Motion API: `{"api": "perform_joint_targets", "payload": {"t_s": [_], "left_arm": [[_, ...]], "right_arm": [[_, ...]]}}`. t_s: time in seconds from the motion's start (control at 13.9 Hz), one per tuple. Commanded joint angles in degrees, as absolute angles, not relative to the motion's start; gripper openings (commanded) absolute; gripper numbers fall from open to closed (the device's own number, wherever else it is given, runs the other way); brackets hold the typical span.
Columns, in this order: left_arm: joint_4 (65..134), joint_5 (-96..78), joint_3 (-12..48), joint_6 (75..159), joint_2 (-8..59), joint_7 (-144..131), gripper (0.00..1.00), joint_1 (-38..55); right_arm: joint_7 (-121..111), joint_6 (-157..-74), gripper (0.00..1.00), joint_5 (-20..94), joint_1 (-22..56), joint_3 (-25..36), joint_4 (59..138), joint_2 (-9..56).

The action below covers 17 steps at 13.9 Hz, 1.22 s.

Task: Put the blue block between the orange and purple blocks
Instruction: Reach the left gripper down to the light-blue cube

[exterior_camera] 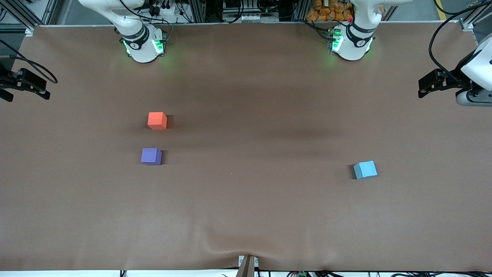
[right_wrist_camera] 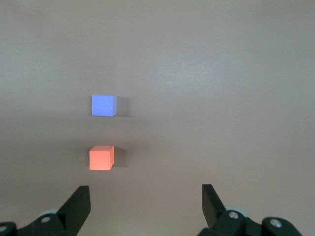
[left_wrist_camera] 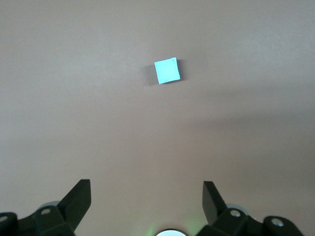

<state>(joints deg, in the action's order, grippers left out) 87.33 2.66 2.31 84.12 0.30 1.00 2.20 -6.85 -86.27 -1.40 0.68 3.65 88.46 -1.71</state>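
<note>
The blue block (exterior_camera: pixel 365 170) lies on the brown table toward the left arm's end, and shows in the left wrist view (left_wrist_camera: pixel 167 71). The orange block (exterior_camera: pixel 157 120) and the purple block (exterior_camera: pixel 151 156) lie toward the right arm's end, a small gap between them, the purple one nearer the front camera. Both show in the right wrist view, orange (right_wrist_camera: pixel 102 158) and purple (right_wrist_camera: pixel 104 105). My left gripper (left_wrist_camera: pixel 146 189) is open and empty, high over the table, well away from the blue block. My right gripper (right_wrist_camera: pixel 146 192) is open and empty, high over the table, short of the orange block. Both hands show in the front view.
The two arm bases (exterior_camera: pixel 144 42) (exterior_camera: pixel 350 42) stand at the table's back edge with green lights. A black gripper juts in at each end of the table (exterior_camera: pixel 25 82) (exterior_camera: pixel 438 82). The brown cover (exterior_camera: pixel 246 215) is wrinkled at the front edge.
</note>
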Motion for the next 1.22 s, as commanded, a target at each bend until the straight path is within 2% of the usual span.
{"api": "perform_joint_targets", "payload": {"t_s": [0.0, 0.14, 0.43, 0.57, 1.15], "left_arm": [[85.8, 2.0, 2.0, 82.4, 1.0, 5.2, 1.0, 2.0], [85.8, 2.5, 2.0, 82.4, 1.6, 5.1, 1.0, 2.3], [85.7, 2.5, 2.0, 84.2, 7.3, 4.7, 1.0, 2.9], [85.8, 2.6, 2.0, 89.4, 10.4, 4.7, 1.0, 2.6], [85.8, 2.6, 2.1, 111.2, 29.7, -0.2, 1.0, 3.9]], "right_arm": [[-5.8, -84.9, 1.0, -1.2, 0.3, 3.4, 87.1, -1.1], [-5.7, -84.7, 1.0, 1.0, -0.6, 3.6, 87.1, -1.1], [-5.8, -84.4, 1.0, 1.3, -1.0, 3.6, 87.1, -1.1], [-5.8, -84.4, 1.0, 1.3, -1.0, 3.6, 87.1, -1.1], [-5.8, -84.0, 1.0, 1.3, -1.1, 3.6, 87.1, -1.1]]}}
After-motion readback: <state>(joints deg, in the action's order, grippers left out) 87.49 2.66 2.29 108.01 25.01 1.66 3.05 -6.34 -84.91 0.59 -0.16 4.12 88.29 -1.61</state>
